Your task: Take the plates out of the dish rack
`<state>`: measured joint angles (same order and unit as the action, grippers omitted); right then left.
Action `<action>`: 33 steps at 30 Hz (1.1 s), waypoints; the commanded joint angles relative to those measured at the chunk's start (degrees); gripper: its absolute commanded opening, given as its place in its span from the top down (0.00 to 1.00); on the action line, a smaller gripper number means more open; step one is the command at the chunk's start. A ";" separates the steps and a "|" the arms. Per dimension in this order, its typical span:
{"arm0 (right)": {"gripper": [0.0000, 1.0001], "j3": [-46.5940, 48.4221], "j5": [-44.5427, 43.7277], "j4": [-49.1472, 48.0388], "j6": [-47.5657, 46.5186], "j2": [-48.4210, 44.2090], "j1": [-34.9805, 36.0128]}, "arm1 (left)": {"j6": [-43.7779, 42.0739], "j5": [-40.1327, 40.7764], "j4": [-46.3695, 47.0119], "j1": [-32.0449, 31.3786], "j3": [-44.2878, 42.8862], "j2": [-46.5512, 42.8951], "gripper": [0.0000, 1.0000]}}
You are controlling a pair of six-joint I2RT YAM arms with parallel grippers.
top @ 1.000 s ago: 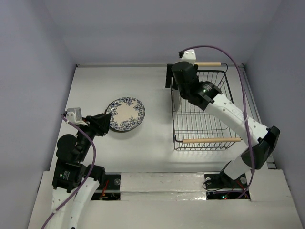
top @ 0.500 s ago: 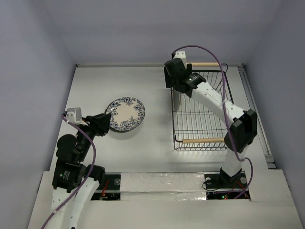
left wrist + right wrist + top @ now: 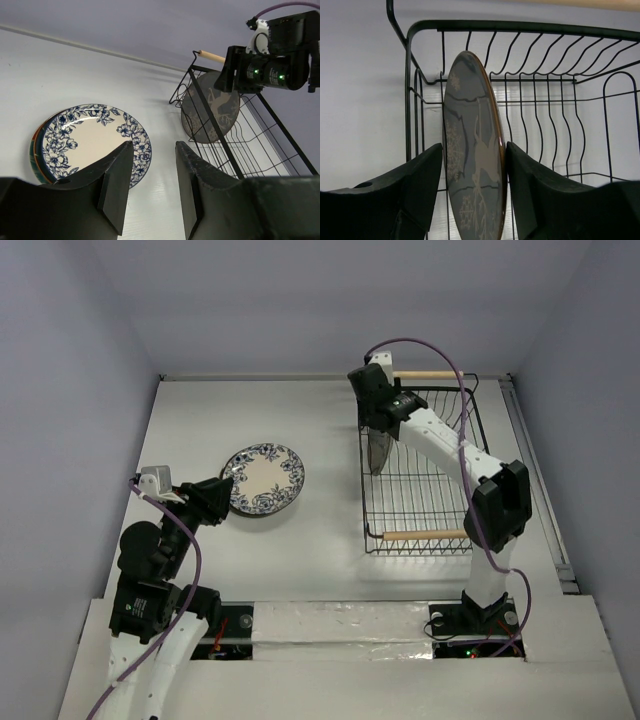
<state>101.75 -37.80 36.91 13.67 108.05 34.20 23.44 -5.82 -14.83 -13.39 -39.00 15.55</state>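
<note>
Straddling the dark brown round plate (image 3: 470, 100) with its cream animal figure, my right pincer (image 3: 474, 146) has a finger at each face; I cannot tell whether it is clamped. The plate stands on edge along the left side of the black wire dish rack (image 3: 425, 495), right beneath me, so it should lift straight up. My left pincer (image 3: 153, 147) hangs open and empty near the stacked plates (image 3: 263, 480) on the white counter (image 3: 200, 420).
</note>
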 commanded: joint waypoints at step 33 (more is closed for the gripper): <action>1.00 8.55 -7.99 3.61 -7.78 -14.61 -0.36 | 0.20 -0.15 2.70 0.20 0.16 -0.78 0.64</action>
<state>105.60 -41.65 43.29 6.74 100.84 33.78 23.44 -5.78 -14.81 -13.39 -39.00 15.51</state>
